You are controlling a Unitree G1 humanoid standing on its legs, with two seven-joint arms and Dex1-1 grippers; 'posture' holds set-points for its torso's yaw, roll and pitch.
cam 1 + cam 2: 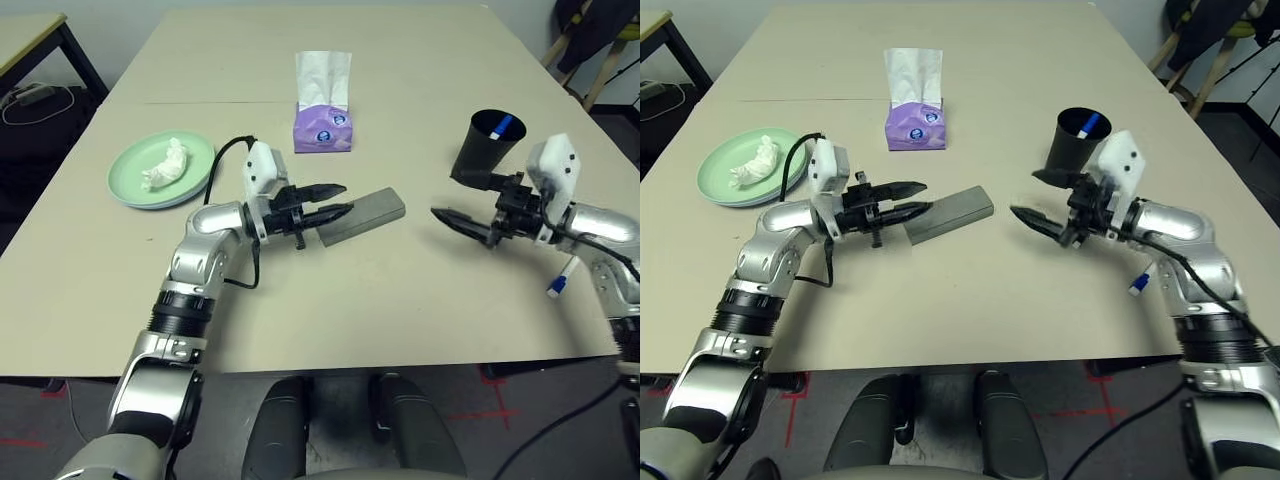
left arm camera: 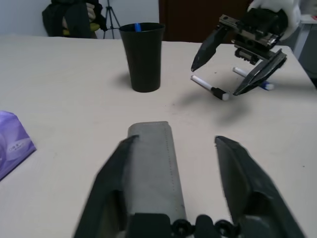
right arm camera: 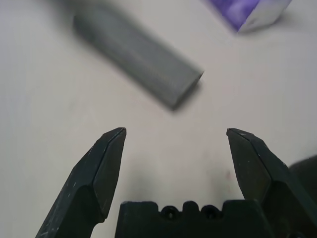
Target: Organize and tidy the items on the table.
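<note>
The grey glasses case (image 1: 368, 211) lies in the middle of the table (image 1: 400, 300). My left gripper (image 1: 347, 198) is open, its fingers above the case's near end (image 2: 153, 158); neither finger (image 2: 111, 178) is touching it. My right gripper (image 1: 443, 195) hovers open to the right of the case, holding nothing, just in front of the black cup (image 1: 488, 145). A blue-capped marker stands in the cup. Two white markers (image 2: 210, 88) lie on the table beyond the right gripper, one of them (image 1: 560, 280) by my right forearm. Crumpled tissue (image 1: 165, 163) rests on the pale green plate (image 1: 195, 165) at the left.
A purple tissue box (image 1: 322, 125) with a white tissue sticking up stands behind the case. A black-legged side table (image 1: 30, 40) is off the far left corner. Chair legs (image 1: 600, 60) show at the far right.
</note>
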